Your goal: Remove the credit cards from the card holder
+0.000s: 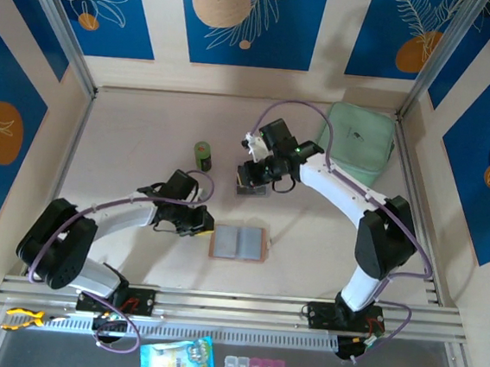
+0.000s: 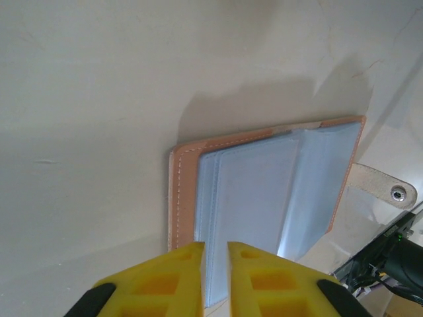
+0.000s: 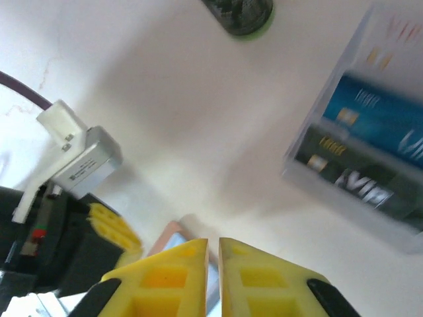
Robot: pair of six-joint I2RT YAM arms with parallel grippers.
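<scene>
Your left jaws are drawn almost together; the yellow fingers (image 2: 175, 271) leave only a thin slit, with nothing gripped in it. Just under and ahead of those tips lies the card holder (image 2: 264, 191), spread open and flat on the table (image 2: 99, 99) with its grey sleeves facing up. Its tan edge is to the left of the jaws, and its snap tab (image 2: 386, 189) sticks out far to their right.

Your right jaws are likewise pinched nearly closed on nothing. Ahead of them and to their right sits a clear box (image 3: 390, 46) holding credit cards (image 3: 390, 129): a blue card (image 3: 370, 115) beside a dark card (image 3: 353, 175) with white print. Farther ahead stands a dark cylinder with a green rim (image 3: 241, 13).
</scene>
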